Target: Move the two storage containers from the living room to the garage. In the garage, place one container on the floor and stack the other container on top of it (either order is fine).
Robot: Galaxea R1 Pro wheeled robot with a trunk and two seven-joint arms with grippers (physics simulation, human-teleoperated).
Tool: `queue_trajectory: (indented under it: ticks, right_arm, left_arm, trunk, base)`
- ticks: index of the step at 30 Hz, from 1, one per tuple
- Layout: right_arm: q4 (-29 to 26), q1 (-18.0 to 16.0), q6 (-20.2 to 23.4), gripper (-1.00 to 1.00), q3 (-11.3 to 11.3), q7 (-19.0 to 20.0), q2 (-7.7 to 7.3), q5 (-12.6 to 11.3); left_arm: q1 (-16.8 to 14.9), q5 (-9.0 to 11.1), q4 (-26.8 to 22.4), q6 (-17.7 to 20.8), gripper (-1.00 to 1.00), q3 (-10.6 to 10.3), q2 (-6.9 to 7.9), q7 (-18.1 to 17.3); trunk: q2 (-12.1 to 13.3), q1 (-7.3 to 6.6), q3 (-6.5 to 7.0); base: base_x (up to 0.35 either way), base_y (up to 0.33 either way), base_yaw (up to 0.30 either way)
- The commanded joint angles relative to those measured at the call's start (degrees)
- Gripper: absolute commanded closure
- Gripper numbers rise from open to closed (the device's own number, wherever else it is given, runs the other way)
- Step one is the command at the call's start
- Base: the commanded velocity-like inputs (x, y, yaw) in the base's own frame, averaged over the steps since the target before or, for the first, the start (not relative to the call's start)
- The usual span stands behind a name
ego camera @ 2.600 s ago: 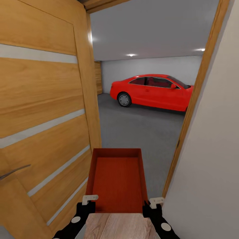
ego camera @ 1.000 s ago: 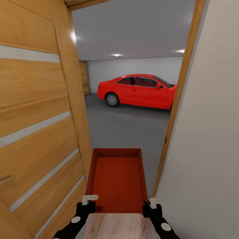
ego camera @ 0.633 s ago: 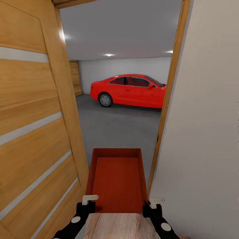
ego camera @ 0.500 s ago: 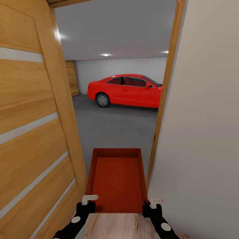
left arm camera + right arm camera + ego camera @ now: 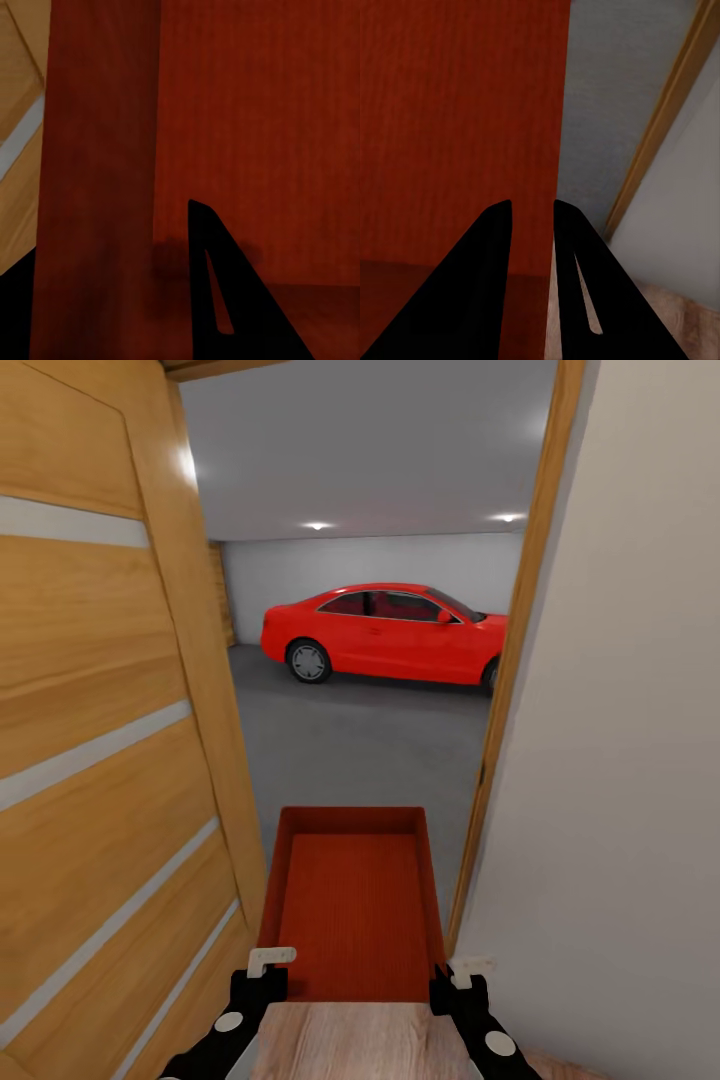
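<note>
Garage floor (image 5: 360, 750) lies beyond your doorway; left gripper (image 5: 268, 960) and right gripper (image 5: 462, 967) each clamp the container (image 5: 350, 905) walls (red car (image 5: 385, 632) behind).

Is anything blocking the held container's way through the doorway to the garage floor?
Nothing visible does. The storage container faces bare garage floor; the wooden door and door frame flank it closely.

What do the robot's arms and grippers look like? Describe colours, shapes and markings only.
Both arms are glossy black with a pale grey round disc near each wrist. The left gripper and right gripper each carry a small off-white, angular bracket-like piece at the front. In the wrist views the fingers appear as flat black tapering wedges, some with a narrow slot. No cables are visible.
</note>
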Motion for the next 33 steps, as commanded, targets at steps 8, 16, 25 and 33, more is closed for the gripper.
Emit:
queue_trajectory:
  ticks: [8, 16, 25, 33]
  right_arm:
    - [-0.04, -0.08, -0.18, 1.0, 0.48, 1.32, -0.04, -0.42]
    - [-0.04, -0.08, -0.18, 1.0, 0.45, 1.32, -0.05, -0.42]
    - [-0.03, -0.08, -0.2, 1.0, 0.4, 1.32, -0.03, -0.42]
    - [-0.03, -0.08, -0.27, 1.0, 0.4, 1.32, -0.06, -0.42]
  left_arm:
    - [-0.07, -0.12, -0.02, -0.26, 1.0, 0.92, 1.12, 3.09]
    - [-0.07, -0.12, -0.02, -0.26, 1.0, 0.92, 1.12, 3.09]
    - [-0.07, -0.12, 0.0, -0.26, 1.0, 0.92, 1.12, 3.09]
    - [-0.07, -0.12, -0.01, -0.26, 1.0, 0.92, 1.12, 3.09]
  trunk:
    - [-0.14, 0.04, -0.13]
    - [-0.14, 0.04, -0.13]
    - [-0.14, 0.04, -0.13]
    - [-0.14, 0.04, -0.13]
  base:
    - [0.0, 0.088, 0.0]
    - [0.0, 0.002, -0.06]
    - [0.0, 0.0, -0.235]
    - [0.0, 0.0, -0.034]
